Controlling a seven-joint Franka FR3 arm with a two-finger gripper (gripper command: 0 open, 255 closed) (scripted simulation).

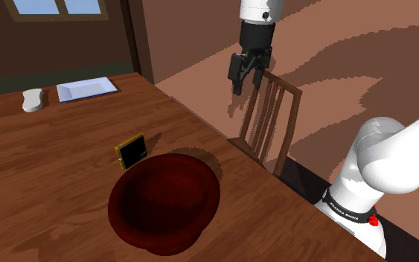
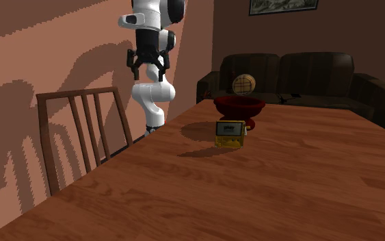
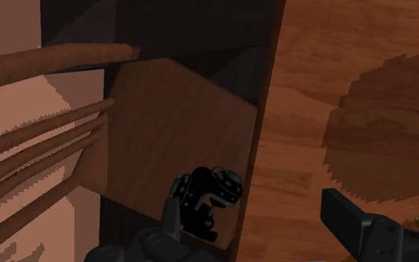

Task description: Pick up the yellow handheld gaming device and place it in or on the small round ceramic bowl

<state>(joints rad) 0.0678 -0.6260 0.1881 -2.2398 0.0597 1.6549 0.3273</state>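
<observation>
Hovering above the chair, fingers spread wide and empty, the gripper was well apart from the yellow game device, which stood untouched below them just beside the dark red bowl, so grabbing and placing both lay ahead.

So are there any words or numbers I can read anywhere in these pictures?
Nothing can be read for sure.
White lettering on the robot's black band: too blurred to read.
Yellow gaming device: no readable words or numbers on its face.
</observation>
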